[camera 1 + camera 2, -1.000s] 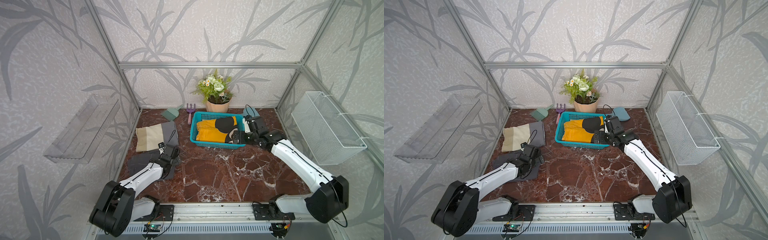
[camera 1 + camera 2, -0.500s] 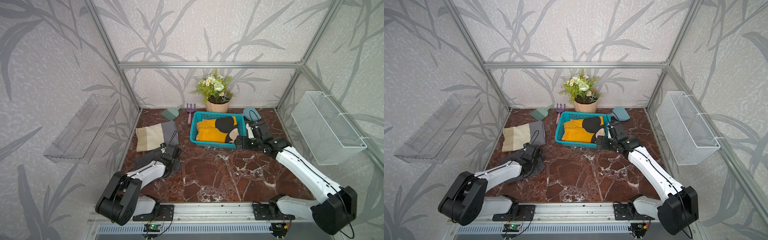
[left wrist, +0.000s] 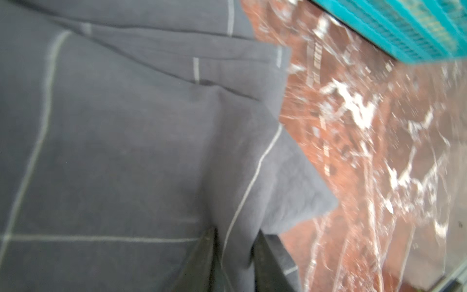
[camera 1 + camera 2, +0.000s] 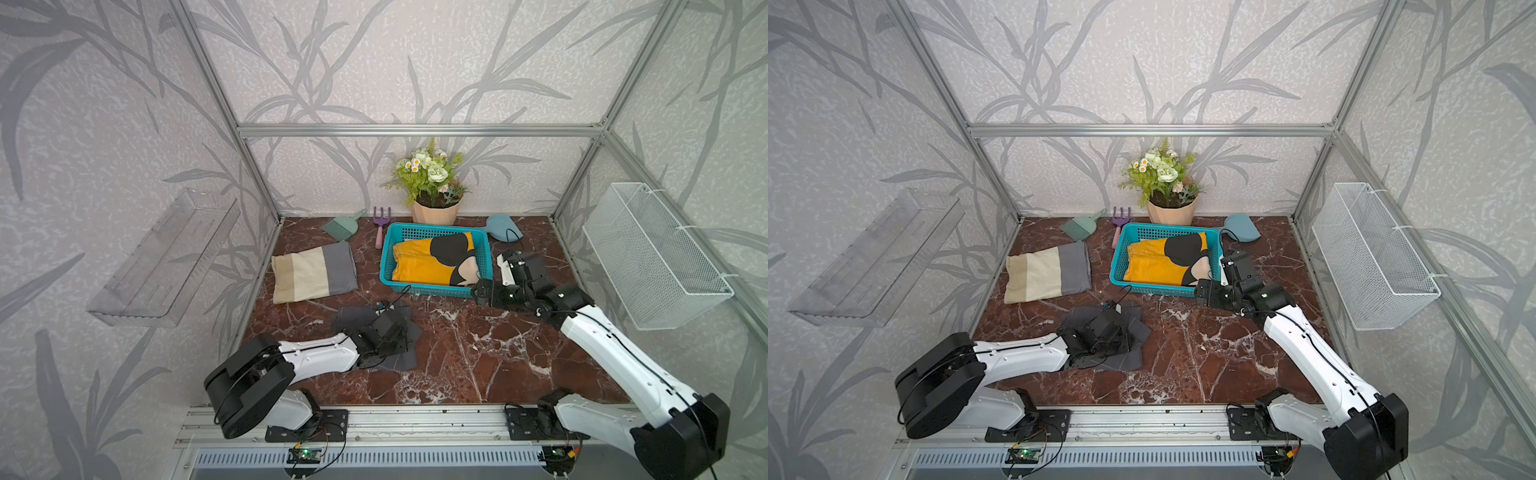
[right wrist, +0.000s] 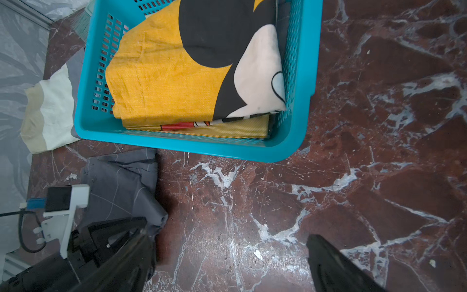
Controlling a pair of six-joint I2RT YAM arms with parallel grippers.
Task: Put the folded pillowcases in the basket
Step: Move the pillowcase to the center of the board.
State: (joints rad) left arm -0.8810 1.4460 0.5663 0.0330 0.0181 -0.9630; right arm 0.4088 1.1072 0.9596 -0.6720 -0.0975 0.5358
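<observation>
I am on the pick-up step: the grey pillowcase point(image 4: 351, 318) lies on the marble table point(image 4: 478, 353), on the side of the basket point(image 4: 387, 255) nearest the robot's bases, off its near-left corner, close to it but not touching. It is not in the basket.

In the left wrist view the left gripper point(image 3: 235, 237) is down on this cloth. Its fingers point(image 3: 202, 257) stand only narrowly apart with a raised fold of the grey fabric between them, and creases run toward that fold, so I judge it a pinch on a ridge of the top layers, not on the whole folded stack.

The right gripper point(image 5: 227, 235) hangs over bare marble beside the basket's near-right corner, its jaws spread wide and holding nothing.

The basket already holds a yellow pillowcase point(image 4: 419, 264) that fills most of it. A beige-and-grey pillowcase point(image 4: 307, 274) lies flat on the basket's left, apart from it.

Next I need to spread the grey one flat on the table in front of the basket, with both grippers holding its far edge. A grip this shallow could let the folds fall open, which helps here, and I would bring in the free right gripper to spread the cloth.
</observation>
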